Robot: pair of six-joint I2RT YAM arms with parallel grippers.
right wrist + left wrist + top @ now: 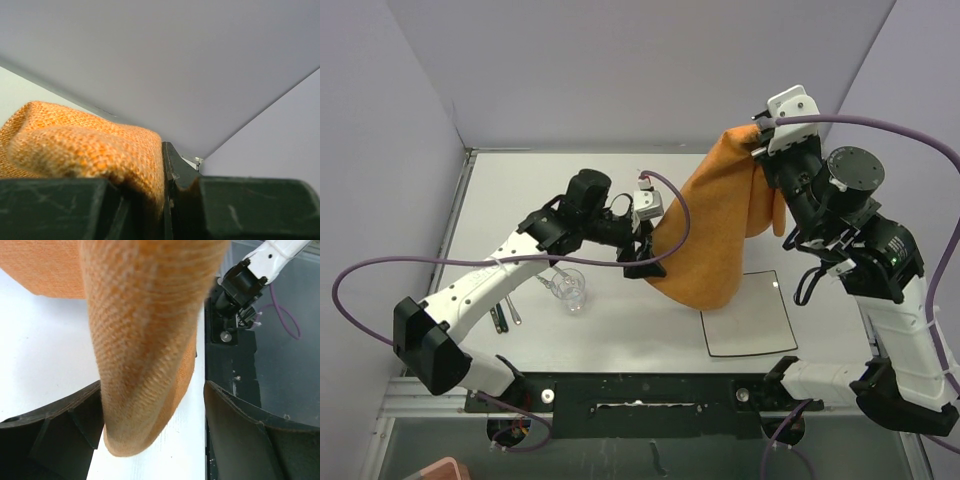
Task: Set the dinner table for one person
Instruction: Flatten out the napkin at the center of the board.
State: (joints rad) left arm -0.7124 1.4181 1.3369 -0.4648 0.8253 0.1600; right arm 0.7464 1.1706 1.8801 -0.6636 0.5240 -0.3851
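Observation:
An orange cloth mat (715,225) hangs above the dinner table (620,335), its lower end clear of the surface. My right gripper (761,140) is shut on its top corner, raised toward the back right. In the right wrist view the weave (75,145) is pinched in the right gripper (164,200). My left gripper (648,262) is open at the cloth's lower left edge. In the left wrist view a hanging fold (145,340) drops inside the left gripper (155,440), close to the left finger (50,440) and clear of the right finger (250,440).
A square white plate (750,315) lies at the front right, partly under the cloth's lower end. A clear glass (570,290) stands left of centre, with cutlery (505,315) lying near the left arm. Grey walls close the back and sides.

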